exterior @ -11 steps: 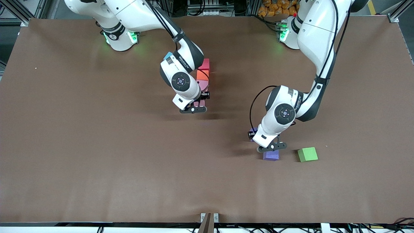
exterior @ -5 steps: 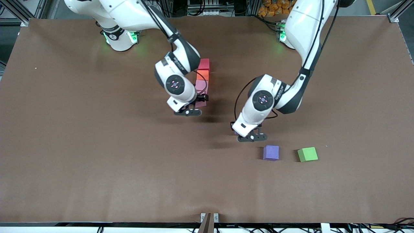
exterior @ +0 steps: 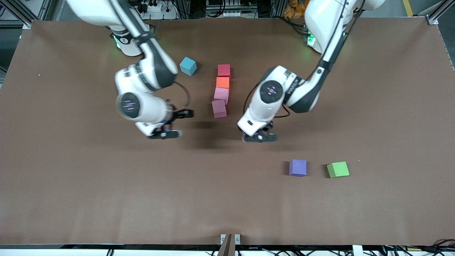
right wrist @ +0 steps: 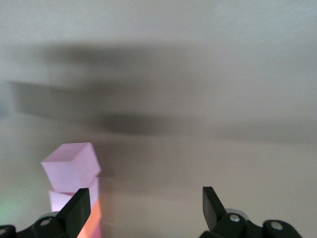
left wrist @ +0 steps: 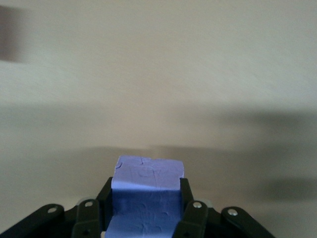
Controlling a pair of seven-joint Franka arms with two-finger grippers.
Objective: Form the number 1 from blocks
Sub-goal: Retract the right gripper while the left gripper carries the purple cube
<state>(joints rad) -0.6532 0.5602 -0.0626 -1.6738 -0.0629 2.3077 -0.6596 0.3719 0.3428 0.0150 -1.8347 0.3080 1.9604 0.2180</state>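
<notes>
Blocks for the digit form a column on the table [exterior: 106,199], its long axis running 12 to 6 o'clock in the front view. From the 12 o'clock end they run red block [exterior: 223,70], orange block [exterior: 222,82], upper pink block [exterior: 221,95] and lower pink block [exterior: 219,108]. The lower pink block sits a little askew and shifted toward the right arm's end of the table.

The left hand [exterior: 259,137] is clamped on a purple block [left wrist: 147,171], which fills the gap between its fingers in the left wrist view. In the front view this hand hangs over bare table at about 4 o'clock from the lower pink block, near it but not touching.

The coming move probably turns on that offset. The free spot at the column's 6 o'clock end lies at roughly 10 o'clock from the left hand, so the carried block would have to travel that way and come down in line with the column's axis.

The right hand [exterior: 164,134] is spread wide and empty, over bare table at about 8 o'clock from the lower pink block, and it is moving quickly away from the column. The left arm is the one placed to act.

A second purple block [exterior: 297,168] lies on the table at 4 o'clock from the left hand, well apart from the column.
</notes>
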